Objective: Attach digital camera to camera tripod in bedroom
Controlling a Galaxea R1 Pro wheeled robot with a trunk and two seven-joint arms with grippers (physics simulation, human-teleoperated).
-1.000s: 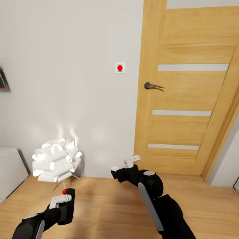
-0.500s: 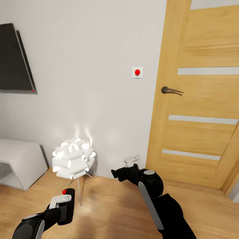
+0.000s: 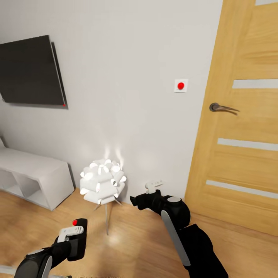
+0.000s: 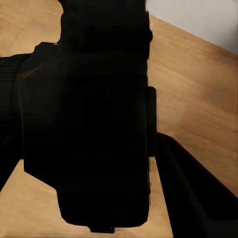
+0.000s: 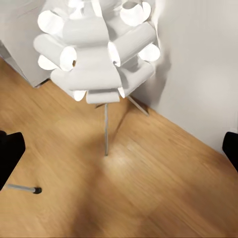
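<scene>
- You are in the carrying step: the digital camera (image 3: 78, 237) sits clamped in your left gripper (image 3: 72, 236), low at the left of the head view, its red button on top. In the left wrist view its black body (image 4: 87, 119) blocks most of the frame, held above the wooden floor (image 3: 135, 247).
- Your right gripper (image 3: 153, 187) holds nothing; its fingers look spread, with dark tips at opposite edges of the right wrist view.
- Only part of the camera tripod is among what you can see here, so attaching is not yet possible. The next move, I judge, calls for turning or driving until the tripod comes fully into sight, with the camera kept steady.
- Ahead stands a glowing white floor lamp (image 3: 102, 180) on thin legs, near the wall (image 3: 127, 77) and close in front of your right arm. Give it room.
- A dark screen (image 3: 31, 71) hangs on the wall above a low white shelf unit (image 3: 36, 175); a wooden door (image 3: 243, 127) with a lever handle (image 3: 222, 108) stands at the right, a red-buttoned switch (image 3: 180, 85) beside it.
</scene>
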